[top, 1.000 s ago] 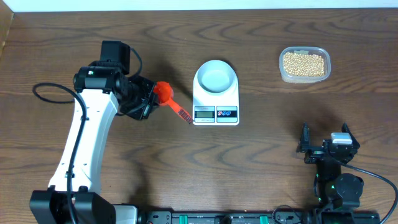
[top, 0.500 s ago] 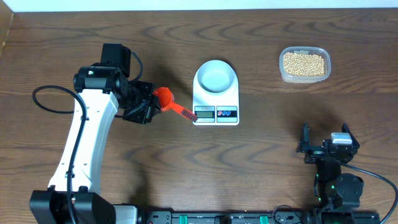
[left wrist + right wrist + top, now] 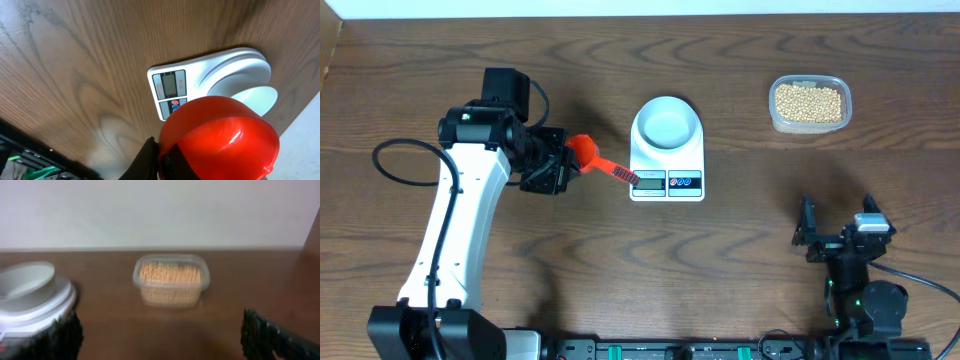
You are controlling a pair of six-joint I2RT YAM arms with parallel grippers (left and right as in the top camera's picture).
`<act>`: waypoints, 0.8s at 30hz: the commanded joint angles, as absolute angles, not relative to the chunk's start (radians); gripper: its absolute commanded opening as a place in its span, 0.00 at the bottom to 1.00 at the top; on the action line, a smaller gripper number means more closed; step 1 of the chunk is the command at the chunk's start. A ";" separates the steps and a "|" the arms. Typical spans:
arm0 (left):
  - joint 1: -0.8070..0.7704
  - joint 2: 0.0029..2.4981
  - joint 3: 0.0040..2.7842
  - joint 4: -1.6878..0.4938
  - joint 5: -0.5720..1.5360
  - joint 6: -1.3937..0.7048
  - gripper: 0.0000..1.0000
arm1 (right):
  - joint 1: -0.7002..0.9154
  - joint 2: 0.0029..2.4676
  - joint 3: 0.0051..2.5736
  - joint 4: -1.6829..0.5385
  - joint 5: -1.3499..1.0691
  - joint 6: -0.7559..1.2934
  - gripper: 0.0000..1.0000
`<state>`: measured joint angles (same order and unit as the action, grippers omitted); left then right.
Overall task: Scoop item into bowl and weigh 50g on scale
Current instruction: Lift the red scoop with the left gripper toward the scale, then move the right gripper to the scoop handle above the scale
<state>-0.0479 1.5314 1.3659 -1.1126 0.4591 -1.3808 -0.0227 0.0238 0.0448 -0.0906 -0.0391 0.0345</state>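
Red scoop [image 3: 585, 150] is clamped in your L gripper [image 3: 563, 165], handle pointing at the scale [image 3: 667, 172], mid-table [image 3: 720, 260] toward the back edge. On the scale sits the bowl [image 3: 667, 124]. By the back-right corner, the beans [image 3: 808, 102] fill a clear tub [image 3: 772, 105]. Your R gripper [image 3: 838, 232] is spread wide near the front edge, right side.

Left gripper [image 3: 558, 168], clamped on red scoop [image 3: 584, 150]: scale [image 3: 667, 172] with bowl [image 3: 667, 122] blocks straight ahead, scoop handle tip at its edge. Bare table [image 3: 620, 270] to either side.
Right gripper [image 3: 838, 228], jaws apart: clear wood ahead up to plastic tub [image 3: 171, 280]; scale stands ahead-left.
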 commanded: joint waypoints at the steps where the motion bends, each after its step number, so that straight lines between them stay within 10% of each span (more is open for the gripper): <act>1: -0.047 1.517 1.381 -1.113 0.460 -1.411 0.07 | -0.026 0.081 0.180 -0.171 -0.059 0.082 0.99; 16: -0.047 1.517 1.381 -1.110 0.461 -1.450 0.07 | -0.026 0.748 0.751 -0.403 -0.558 0.082 0.99; 24: -0.047 1.517 1.381 -1.108 0.460 -1.534 0.08 | -0.024 0.946 0.751 -0.123 -0.789 0.500 0.99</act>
